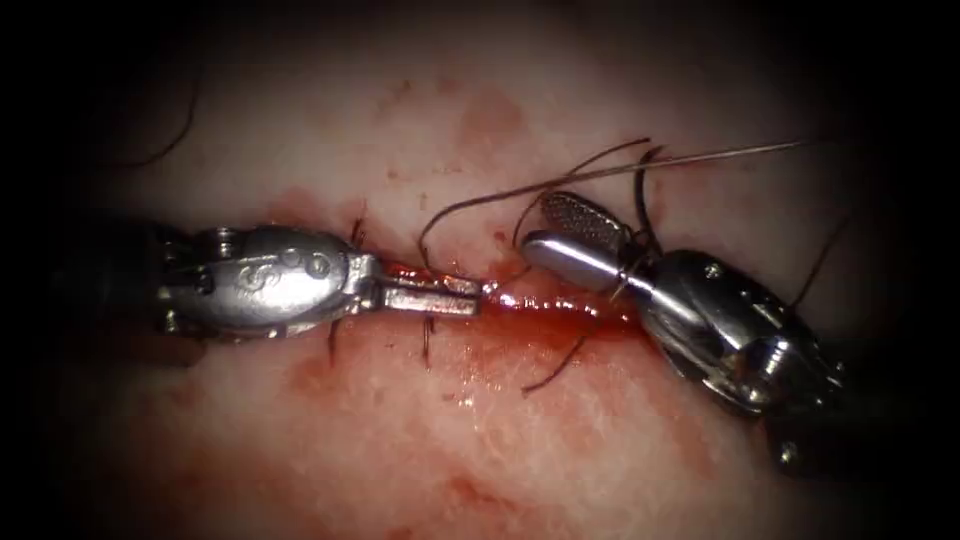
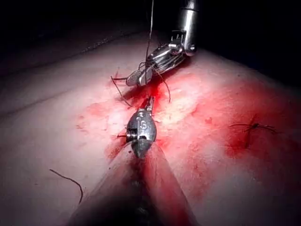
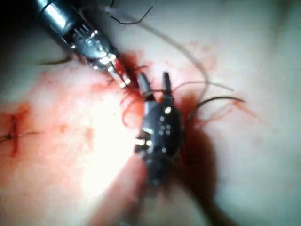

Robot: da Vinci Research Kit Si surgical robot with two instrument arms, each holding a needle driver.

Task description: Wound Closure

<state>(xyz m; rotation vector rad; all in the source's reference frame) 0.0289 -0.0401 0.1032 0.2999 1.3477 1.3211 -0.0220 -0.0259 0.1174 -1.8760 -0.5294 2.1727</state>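
**Two pincers at the cut, thread draped over the right one**

Left pincer (image 1: 470, 296) pressed together, tip down in the red fluid (image 1: 545, 310) at the cut (image 1: 520, 300); pinching thread or tissue there, cannot tell which. Right pincer (image 1: 560, 228) spread, nothing between its jaws, thread (image 1: 600, 170) looped over and around it, probably to form a throw. Needle not made out. Two stitches (image 1: 345, 290) counted crossing the cut under the left tool. Tissue (image 1: 500, 450) pale around, fluid pooled between both tips
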